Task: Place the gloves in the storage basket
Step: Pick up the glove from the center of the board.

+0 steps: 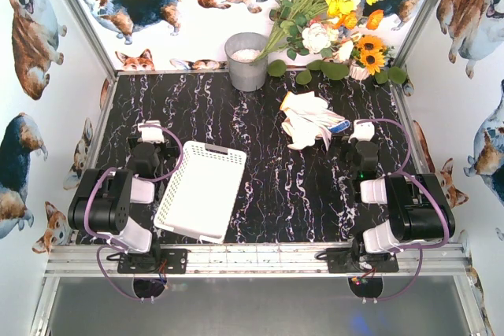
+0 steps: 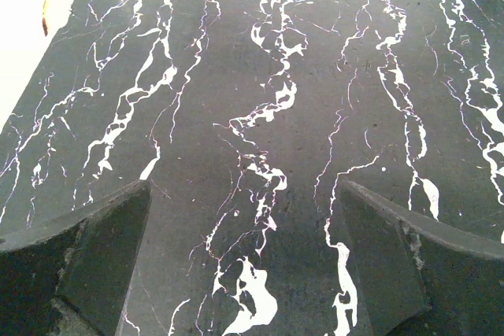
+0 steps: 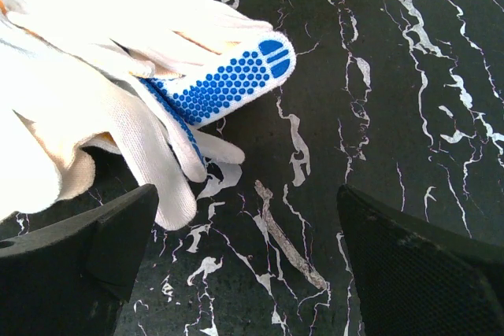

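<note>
A pile of white knit gloves [image 1: 309, 120] lies right of the table's middle; one has blue grip dots. In the right wrist view the gloves [image 3: 102, 76] fill the upper left, the blue-dotted finger [image 3: 228, 80] pointing right. My right gripper [image 1: 352, 133] [image 3: 248, 218] is open and empty, just right of the pile, its left finger beside a glove fingertip. The white lattice storage basket [image 1: 201, 189] lies at the near left, tilted, with nothing in it. My left gripper [image 1: 151, 133] [image 2: 244, 210] is open and empty over bare marble, left of the basket's far corner.
A grey metal bucket [image 1: 247, 60] stands at the back centre. A bouquet of yellow, white and orange flowers [image 1: 335, 13] spreads over the back right. Walls close in the left, right and back edges. Both arm bases sit at the near edge.
</note>
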`<state>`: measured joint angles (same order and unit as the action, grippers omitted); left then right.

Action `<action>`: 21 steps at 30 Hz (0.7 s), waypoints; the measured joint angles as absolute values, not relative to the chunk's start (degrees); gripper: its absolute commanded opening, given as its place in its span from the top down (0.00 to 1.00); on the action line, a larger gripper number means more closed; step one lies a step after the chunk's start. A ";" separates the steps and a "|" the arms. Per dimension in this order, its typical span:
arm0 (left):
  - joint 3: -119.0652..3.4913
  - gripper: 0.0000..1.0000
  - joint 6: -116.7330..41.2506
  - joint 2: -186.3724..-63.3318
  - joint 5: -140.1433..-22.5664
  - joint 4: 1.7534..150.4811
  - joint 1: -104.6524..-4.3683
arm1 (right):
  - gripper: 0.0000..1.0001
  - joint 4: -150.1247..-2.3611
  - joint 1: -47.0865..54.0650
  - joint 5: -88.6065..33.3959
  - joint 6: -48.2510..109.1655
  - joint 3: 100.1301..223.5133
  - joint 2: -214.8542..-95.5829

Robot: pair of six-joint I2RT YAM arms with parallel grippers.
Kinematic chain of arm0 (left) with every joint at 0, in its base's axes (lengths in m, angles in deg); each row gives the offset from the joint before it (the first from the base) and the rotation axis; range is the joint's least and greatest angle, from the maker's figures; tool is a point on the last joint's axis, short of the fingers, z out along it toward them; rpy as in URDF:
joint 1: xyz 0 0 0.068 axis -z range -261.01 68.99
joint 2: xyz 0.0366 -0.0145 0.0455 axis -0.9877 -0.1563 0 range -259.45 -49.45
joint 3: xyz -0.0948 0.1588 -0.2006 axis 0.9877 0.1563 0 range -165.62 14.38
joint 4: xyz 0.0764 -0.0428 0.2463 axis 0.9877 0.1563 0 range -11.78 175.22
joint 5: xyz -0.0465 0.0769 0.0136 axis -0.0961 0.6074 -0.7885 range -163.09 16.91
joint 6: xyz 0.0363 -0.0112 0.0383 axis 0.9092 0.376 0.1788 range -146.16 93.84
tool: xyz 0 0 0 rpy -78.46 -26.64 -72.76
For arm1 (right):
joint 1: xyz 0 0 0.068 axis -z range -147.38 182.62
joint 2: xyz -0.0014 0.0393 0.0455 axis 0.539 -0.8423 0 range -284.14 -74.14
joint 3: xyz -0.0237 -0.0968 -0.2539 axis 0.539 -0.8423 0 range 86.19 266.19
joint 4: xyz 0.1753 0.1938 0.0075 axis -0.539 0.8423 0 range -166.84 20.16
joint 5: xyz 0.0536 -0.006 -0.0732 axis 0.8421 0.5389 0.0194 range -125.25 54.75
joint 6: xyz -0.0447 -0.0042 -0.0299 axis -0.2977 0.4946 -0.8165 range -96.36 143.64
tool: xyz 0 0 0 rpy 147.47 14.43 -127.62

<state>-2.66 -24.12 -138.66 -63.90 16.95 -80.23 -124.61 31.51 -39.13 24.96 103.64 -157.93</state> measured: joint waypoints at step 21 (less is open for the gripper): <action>-2.09 0.00 -28.58 -118.15 -57.50 29.18 -80.71 | 0.00 -106.88 31.25 -48.17 29.55 105.32 -139.00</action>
<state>-2.09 -28.58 -118.15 -57.50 29.18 -80.71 -106.88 31.25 -48.17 29.55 105.32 -139.00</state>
